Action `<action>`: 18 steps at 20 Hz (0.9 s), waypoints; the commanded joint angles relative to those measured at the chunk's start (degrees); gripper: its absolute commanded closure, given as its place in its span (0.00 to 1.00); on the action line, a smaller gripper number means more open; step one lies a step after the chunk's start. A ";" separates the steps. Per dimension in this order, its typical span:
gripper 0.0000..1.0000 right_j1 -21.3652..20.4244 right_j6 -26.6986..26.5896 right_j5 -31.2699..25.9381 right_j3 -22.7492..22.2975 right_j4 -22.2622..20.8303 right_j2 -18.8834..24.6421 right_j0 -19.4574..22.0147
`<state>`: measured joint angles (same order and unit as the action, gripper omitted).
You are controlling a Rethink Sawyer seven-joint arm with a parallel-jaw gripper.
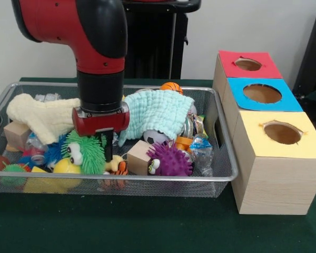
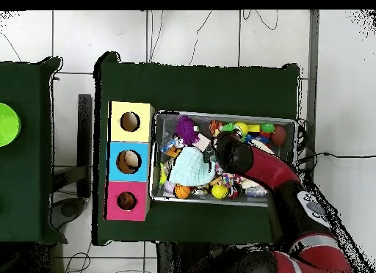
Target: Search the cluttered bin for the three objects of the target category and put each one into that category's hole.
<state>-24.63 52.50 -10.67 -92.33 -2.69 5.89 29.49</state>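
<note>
The wire-mesh bin is full of toys; it also shows in the overhead view. My gripper reaches down into the bin's front middle, between a green spiky ball and a wooden block. A small orange plush with dark stripes lies right under it, against the front wall. I cannot tell whether they touch. The red-topped hole is in the farthest box to the right of the bin, and also shows in the overhead view. In the overhead view the arm's wrist hides the gripper. No other plush animal shows.
A mint cloth and a cream cloth cover the bin's back. A purple spiky ball, a small basketball and a plastic bottle lie around. Blue-topped and yellow-topped holes sit nearer.
</note>
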 commanded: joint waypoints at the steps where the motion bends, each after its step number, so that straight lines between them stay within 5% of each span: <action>1: 1.00 5.14 8.67 6.78 -1.01 -4.65 7.60 3.89; 10: 1.00 6.78 11.53 2.36 -0.42 -1.07 6.91 3.20; 11: 0.00 6.79 11.79 2.58 -0.48 -0.98 7.01 3.21; 18: 0.00 6.43 12.92 2.00 -0.58 -0.05 6.21 2.38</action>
<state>-23.03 52.50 -9.39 -92.37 -3.79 9.47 31.53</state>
